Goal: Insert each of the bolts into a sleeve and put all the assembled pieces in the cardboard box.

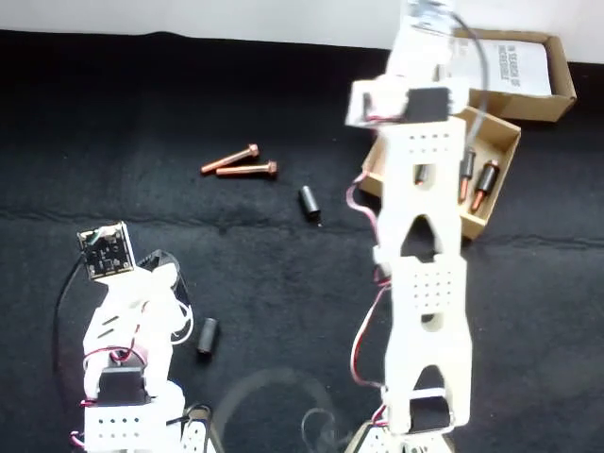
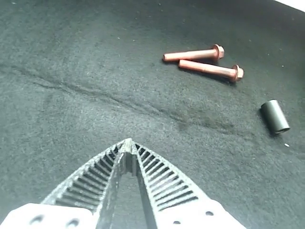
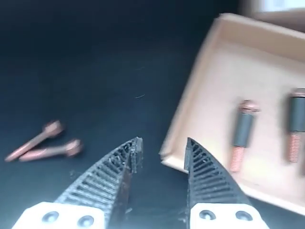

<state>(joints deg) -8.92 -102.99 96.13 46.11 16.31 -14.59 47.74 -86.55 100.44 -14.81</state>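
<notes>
In the high view the left arm sits in the lower left of the frame. Its wrist view shows the left gripper clenched, the ribbed fingers meeting at their tips with nothing between them, poised above the black cloth that covers the table. The right arm runs up the right-centre of the frame to the cardboard box in the upper right. Its wrist view shows the right gripper released, jaws spread and empty. It hangs at the box's near rim, with one tip over the cloth and the other over the box edge. Two bare copper bolts lie on the cloth in the upper left-centre of the high view, heads toward the right. They are the upper bolt and the lower bolt, just beside each other; whether they touch I cannot tell. The central sleeve, short and black, lies near them toward the middle of the frame, apart from both. The lower sleeve lies in the lower left, just beside the left arm. Inside the cardboard box an assembled piece and a second assembled piece lie side by side. Each is a bolt in a dark sleeve, its threaded tip pointing toward the bottom of the frame. A dark shape shows through the arm's cut-out over the box, too hidden to identify. Behind it, in the upper right corner, a second cardboard box holds a printed sheet.
</notes>
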